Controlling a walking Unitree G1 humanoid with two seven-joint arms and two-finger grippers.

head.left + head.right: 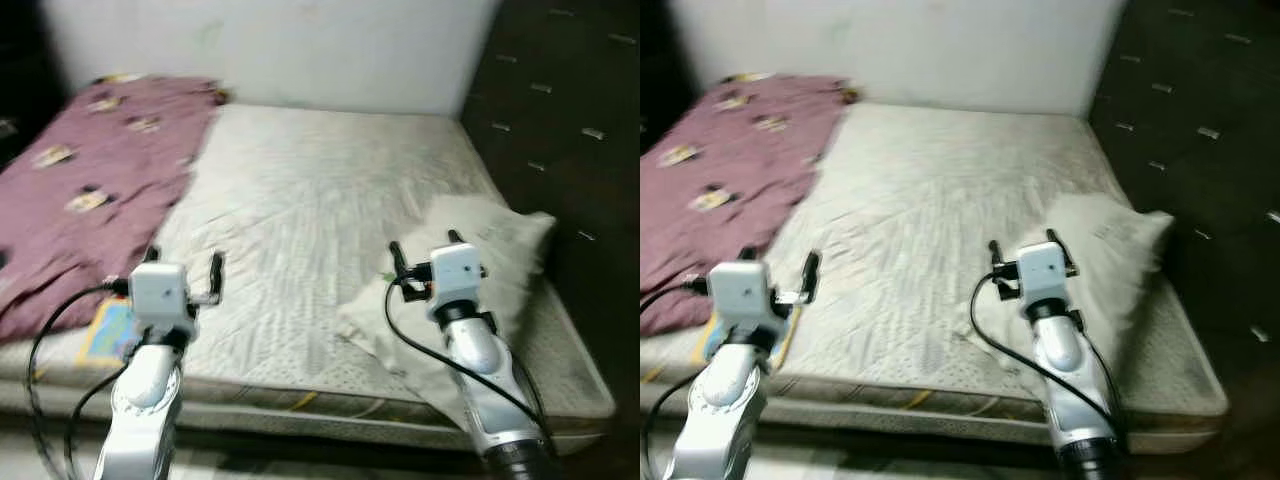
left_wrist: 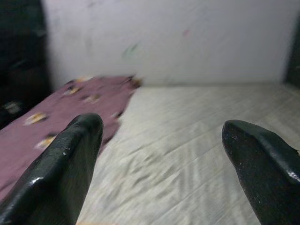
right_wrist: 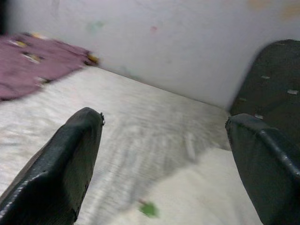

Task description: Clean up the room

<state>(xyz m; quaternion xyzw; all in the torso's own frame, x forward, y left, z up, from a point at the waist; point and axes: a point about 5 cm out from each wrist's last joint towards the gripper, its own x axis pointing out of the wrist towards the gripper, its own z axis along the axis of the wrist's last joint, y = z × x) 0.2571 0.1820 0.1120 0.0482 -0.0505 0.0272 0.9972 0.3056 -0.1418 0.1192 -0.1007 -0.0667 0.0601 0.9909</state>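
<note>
While I hold both arms raised for the approach, left pincer (image 1: 183, 270) and right pincer (image 1: 425, 255) gape wide, empty; pillow (image 1: 470, 270) lies askew at the bed's (image 1: 300, 200) right edge

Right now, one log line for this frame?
scene: mattress, blanket on its left, pillow on its right | left gripper: open, over near edge | right gripper: open, over pillow | holding: nothing

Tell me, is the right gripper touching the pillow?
No. In the left eye view the right gripper overlaps the pillow, with no gap or contact plain. In the right wrist view its open fingers frame the pillow without resting on it.
</note>
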